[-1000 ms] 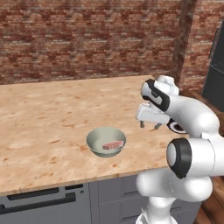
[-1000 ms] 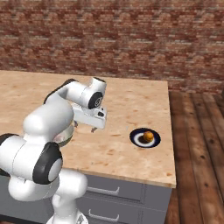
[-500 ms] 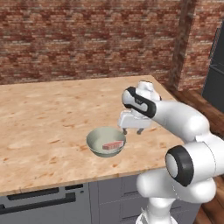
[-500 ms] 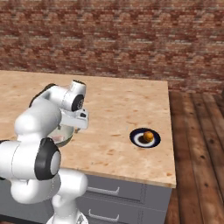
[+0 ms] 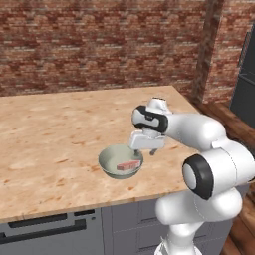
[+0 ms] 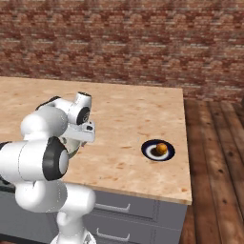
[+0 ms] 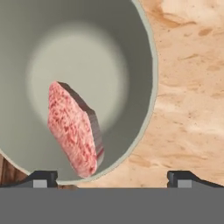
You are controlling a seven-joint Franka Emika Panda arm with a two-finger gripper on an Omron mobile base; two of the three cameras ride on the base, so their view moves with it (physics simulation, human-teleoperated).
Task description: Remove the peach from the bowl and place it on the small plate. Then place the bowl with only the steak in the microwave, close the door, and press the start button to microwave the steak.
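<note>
The gripper (image 5: 144, 150) hangs directly above the near-right rim of the bowl (image 5: 110, 160), fingers pointing down and spread wide, holding nothing. In the hand view the two fingertips (image 7: 42, 177) straddle the rim: one sits over the bowl's edge, the other over bare wood outside it. This reads as the approach to a rim grasp.

The bowl stands on the wooden countertop (image 5: 50, 129) near its front edge. It contains only the steak (image 7: 75, 127), which leans tilted against the inner wall. No fruit is in the bowl.

Farther right along the counter, well apart from the bowl, the small dark plate (image 6: 150, 153) rests near the counter's right end. The peach (image 6: 162, 148) sits on it.

Task status:
- Peach removed from bowl and placed on plate: judged complete.
- Bowl grasp: not yet made; fingers are apart and not touching the rim.
- Bowl transfer into the microwave, door closing, start button press: all remaining.

A brick wall (image 5: 99, 45) runs behind the counter. A dark appliance edge (image 5: 246, 74) shows at the far right of the left base view; its type cannot be determined.
</note>
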